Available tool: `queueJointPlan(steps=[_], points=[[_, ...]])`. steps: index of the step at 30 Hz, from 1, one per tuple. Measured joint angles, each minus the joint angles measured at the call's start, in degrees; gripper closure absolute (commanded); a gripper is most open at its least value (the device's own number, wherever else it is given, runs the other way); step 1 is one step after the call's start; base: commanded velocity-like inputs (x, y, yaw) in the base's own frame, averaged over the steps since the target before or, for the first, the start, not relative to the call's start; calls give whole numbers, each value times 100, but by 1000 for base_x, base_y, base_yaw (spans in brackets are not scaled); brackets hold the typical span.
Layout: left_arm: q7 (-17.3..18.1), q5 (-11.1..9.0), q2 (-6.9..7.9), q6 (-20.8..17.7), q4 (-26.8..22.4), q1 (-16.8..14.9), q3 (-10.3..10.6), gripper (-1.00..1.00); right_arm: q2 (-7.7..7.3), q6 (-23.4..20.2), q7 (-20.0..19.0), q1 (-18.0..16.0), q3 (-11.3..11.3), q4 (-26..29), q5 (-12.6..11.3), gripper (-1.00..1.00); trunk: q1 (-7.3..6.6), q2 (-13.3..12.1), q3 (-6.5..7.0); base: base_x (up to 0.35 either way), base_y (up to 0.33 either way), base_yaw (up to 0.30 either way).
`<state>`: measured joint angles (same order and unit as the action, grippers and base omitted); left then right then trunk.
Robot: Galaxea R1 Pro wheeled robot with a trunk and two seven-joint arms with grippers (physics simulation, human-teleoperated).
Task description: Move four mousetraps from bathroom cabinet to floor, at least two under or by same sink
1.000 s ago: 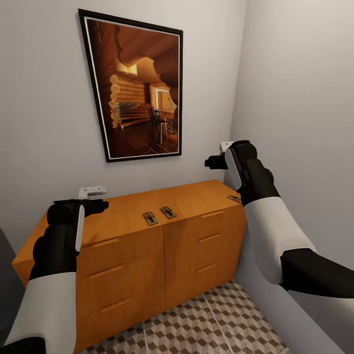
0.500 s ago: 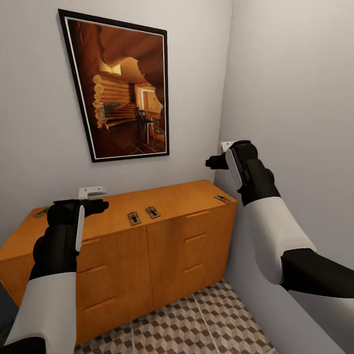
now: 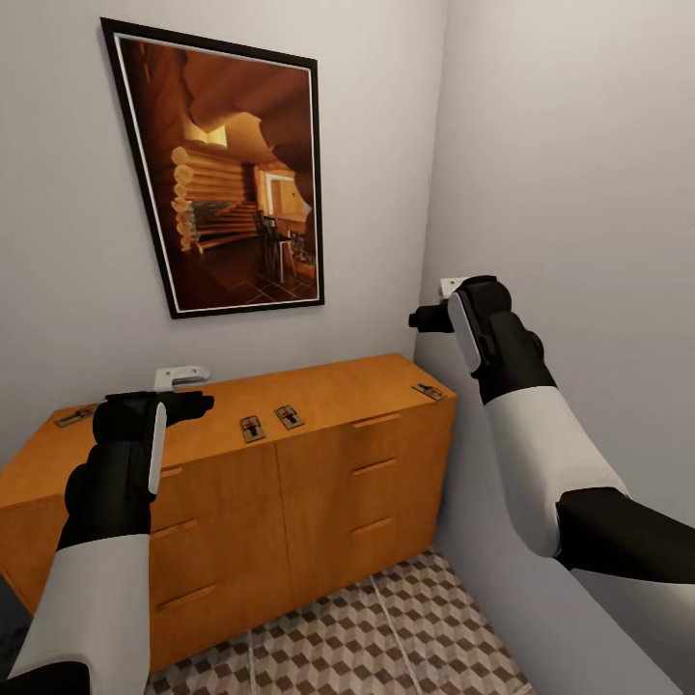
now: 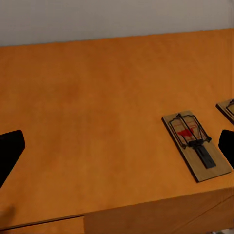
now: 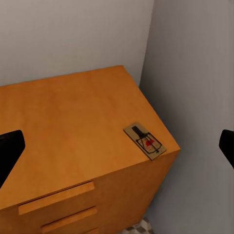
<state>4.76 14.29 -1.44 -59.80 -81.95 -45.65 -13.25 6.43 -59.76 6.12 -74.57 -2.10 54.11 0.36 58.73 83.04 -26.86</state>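
Note:
The orange-brown cabinet (image 3: 319, 473) stands against the wall on the cube-patterned bathroom floor (image 3: 386, 637). Mousetraps lie on its top: two side by side near the front middle (image 3: 252, 429) (image 3: 289, 416), one at the right end (image 3: 429, 392), one at the left end (image 3: 75, 417). My left gripper (image 3: 188, 388) hovers open above the top, left of the middle pair; its wrist view has one mousetrap (image 4: 195, 145) and the edge of another (image 4: 227, 108). My right gripper (image 3: 432, 301) is open, high above the right-end mousetrap (image 5: 145, 140). The sink is out of view.
A large framed picture (image 3: 227, 174) hangs on the wall above the cabinet. The right side wall (image 3: 579, 241) closes in right beside the cabinet's end and my right arm. A strip of tiled floor lies in front of the drawers.
The whole view has shifted, so the cabinet and picture now sit further left in the picture and the left-end mousetrap has come into sight. Both arms hold the same pose.

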Motion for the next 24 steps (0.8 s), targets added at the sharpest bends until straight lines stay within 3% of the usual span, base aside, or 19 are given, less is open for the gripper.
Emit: queueJointPlan(steps=[11,24], points=[[-5,9,0,0,0,0,0,-100,-6,0,1,0,-1,0,0,-100,-1,0,0,50,-10,0],[1,6,1,1,0,1,0,-100,-8,0,6,-1,-1,-1,-1,-100,-2,0,0,215,-123,0]])
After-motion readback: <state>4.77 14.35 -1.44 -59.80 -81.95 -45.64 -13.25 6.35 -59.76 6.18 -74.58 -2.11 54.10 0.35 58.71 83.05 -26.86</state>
